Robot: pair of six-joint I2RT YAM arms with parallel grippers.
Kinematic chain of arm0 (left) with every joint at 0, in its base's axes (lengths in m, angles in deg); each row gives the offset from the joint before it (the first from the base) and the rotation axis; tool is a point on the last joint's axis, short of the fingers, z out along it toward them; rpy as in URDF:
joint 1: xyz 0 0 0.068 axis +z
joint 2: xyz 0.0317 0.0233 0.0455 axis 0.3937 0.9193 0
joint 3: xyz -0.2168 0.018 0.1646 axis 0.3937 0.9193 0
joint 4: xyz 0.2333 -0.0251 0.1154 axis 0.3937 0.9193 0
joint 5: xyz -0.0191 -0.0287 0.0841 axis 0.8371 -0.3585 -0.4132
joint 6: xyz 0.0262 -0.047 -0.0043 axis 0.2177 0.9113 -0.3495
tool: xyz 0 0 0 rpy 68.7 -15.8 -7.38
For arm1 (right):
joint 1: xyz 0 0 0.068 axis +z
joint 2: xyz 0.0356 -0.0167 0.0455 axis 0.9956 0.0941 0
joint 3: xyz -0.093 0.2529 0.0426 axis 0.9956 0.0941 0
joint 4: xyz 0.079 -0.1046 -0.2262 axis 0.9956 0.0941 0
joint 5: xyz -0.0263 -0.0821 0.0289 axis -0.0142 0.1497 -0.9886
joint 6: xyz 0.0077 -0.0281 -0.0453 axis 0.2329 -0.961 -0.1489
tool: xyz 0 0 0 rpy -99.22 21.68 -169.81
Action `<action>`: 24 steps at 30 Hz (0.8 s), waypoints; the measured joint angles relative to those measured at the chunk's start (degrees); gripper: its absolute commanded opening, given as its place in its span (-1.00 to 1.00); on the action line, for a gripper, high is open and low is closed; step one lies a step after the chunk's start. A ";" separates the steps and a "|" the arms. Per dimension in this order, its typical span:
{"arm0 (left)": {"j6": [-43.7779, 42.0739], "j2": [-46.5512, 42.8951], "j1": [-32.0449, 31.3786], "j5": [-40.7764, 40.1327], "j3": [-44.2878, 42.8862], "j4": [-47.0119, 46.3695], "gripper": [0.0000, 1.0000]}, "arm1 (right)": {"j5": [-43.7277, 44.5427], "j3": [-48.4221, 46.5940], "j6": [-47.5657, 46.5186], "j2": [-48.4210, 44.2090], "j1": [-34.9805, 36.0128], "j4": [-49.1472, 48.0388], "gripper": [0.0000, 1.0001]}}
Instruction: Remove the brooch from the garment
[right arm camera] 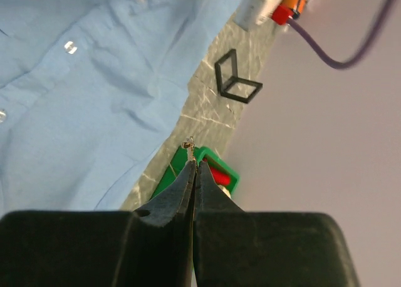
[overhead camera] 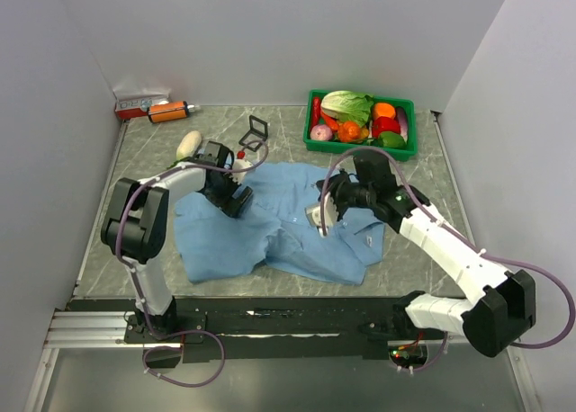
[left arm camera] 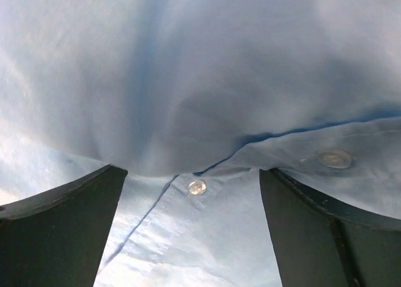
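A tiny coppery metallic brooch is pinched at the very tips of the right gripper, whose black fingers are pressed together. It is held over a wrinkled light blue button-up shirt spread mid-table. On the shirt's left part, the left gripper is spread wide, pressed down astride a fold and a small white button. A green plastic crate of vegetables is set at the far right.

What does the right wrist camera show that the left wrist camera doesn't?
Only the right wrist view: shut jaws pinching a tiny metallic piece, apparently the brooch, at their tips, plus the table, a black stand and a green bin. Only the left: wide-open jaws close over a cloth fold. Both: the blue shirt and its white buttons.
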 measured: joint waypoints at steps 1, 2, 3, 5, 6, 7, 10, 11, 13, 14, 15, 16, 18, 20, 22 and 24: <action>-1.05 0.61 0.09 -1.62 -0.72 -0.33 0.93 | -0.42 -0.98 2.75 0.39 -0.35 0.39 -1.00; -1.73 1.22 0.37 -2.25 -1.79 0.02 0.93 | -1.03 -2.43 6.23 0.96 -0.68 0.90 -1.00; -2.01 1.57 0.57 -2.67 -2.62 0.28 0.93 | -1.57 -3.96 9.62 1.51 -0.76 1.20 -1.00; -2.73 2.34 1.42 -3.96 -5.40 1.73 0.93 | -3.06 -8.26 21.03 2.69 -1.11 0.81 -1.00; -2.73 2.40 1.92 -3.63 -6.93 2.23 0.93 | -4.22 -10.49 26.99 3.04 -1.33 0.52 -1.00; -2.43 2.12 2.38 -2.82 -8.68 3.17 0.93 | -5.51 -12.59 33.94 3.30 -1.57 0.15 -1.00; 1.55 -2.99 3.52 2.32 -11.17 2.38 0.93 | -10.14 -18.97 54.05 4.02 -3.06 -1.11 -1.00; 3.08 -5.64 3.56 4.31 -11.04 1.97 0.93 | -11.47 -20.59 59.10 4.33 -3.45 -1.53 -1.00; 7.48 -14.69 3.45 10.78 -8.28 -3.28 0.93 | -15.50 -24.52 71.67 5.92 -4.50 -2.47 -1.00; 9.60 -20.22 3.37 14.58 -5.53 -7.56 0.93 | -17.25 -26.08 76.78 6.80 -4.96 -2.91 -1.00; 11.93 -26.10 3.15 18.05 -2.32 -12.20 0.93 | -18.62 -27.15 80.46 7.58 -5.31 -3.17 -1.00; 14.27 -32.02 2.84 21.99 1.31 -17.35 0.93 | -20.50 -28.33 85.02 8.92 -5.88 -3.52 -1.00; 18.14 -39.23 2.05 28.63 5.25 -24.92 0.89 | -23.98 -31.04 93.26 12.22 -6.97 -3.85 -1.00; 20.57 -40.57 0.96 33.81 5.16 -29.53 0.51 | -26.21 -31.80 98.53 14.80 -7.85 -4.85 -1.00; 23.37 -37.59 0.24 39.19 3.39 -32.15 0.40 | -28.00 -31.21 102.62 16.65 -8.41 -5.55 -1.00; 27.41 -32.17 0.04 44.48 1.20 -33.70 0.37 | -29.90 -30.45 106.20 17.59 -9.11 -6.56 -1.00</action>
